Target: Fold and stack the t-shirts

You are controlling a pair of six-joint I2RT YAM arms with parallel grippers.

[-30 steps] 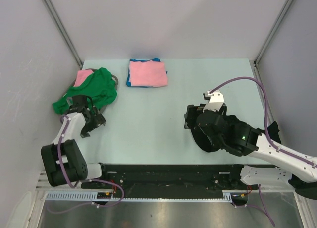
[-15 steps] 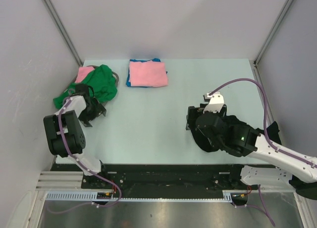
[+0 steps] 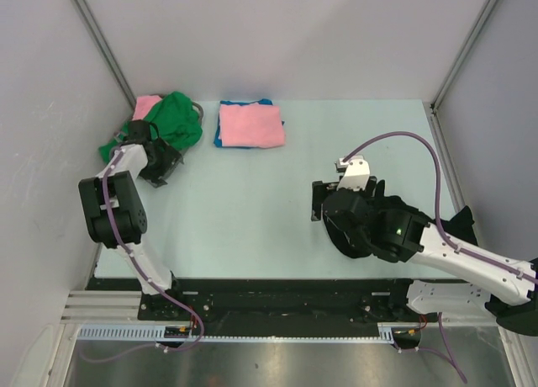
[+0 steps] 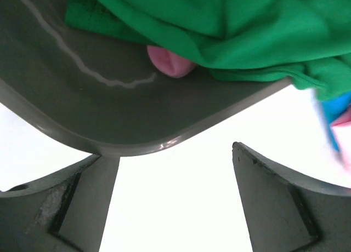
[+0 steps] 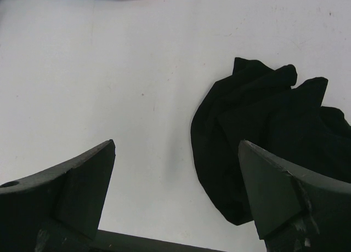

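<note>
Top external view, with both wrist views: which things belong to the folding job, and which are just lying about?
Job:
- green t-shirt
- crumpled pink t-shirt, partly under the green one
- folded pink t-shirt, on the blue t-shirt
- black t-shirt, crumpled

Lying about:
- grey tray under the green and crumpled pink shirts

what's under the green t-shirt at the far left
A pink t-shirt pokes out from beneath the green t-shirt, both lying on a grey tray. Most of the pink one is covered, so its shape cannot be told.
</note>
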